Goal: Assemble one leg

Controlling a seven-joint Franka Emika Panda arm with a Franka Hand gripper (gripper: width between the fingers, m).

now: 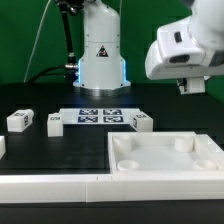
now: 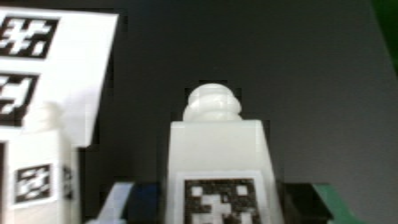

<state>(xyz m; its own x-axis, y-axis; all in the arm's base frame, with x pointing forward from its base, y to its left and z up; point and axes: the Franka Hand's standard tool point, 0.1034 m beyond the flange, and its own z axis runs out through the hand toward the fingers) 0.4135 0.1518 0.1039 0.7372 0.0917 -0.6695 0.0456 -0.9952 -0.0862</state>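
Leg [image 2: 217, 150] (peg-topped) between tool [image 2: 222, 205] fingers [image 2: 118, 198]

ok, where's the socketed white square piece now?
Exterior view's lower right: the square piece lies flat, nearer the camera than the leg beside the marker board.

Open black table [image 1: 60, 150] lies between the back row and the large white square piece [image 1: 165, 160], which fills the exterior view's right foreground. Left leg [image 1: 18, 120], middle leg [image 1: 54, 122], marker board [image 1: 98, 116] and right leg [image 1: 142, 121] stand in that row with narrow gaps. The robot base [image 1: 100, 60] blocks the rear. In the wrist view, the fingers' dark pads press against the flanked leg [image 2: 217, 150].
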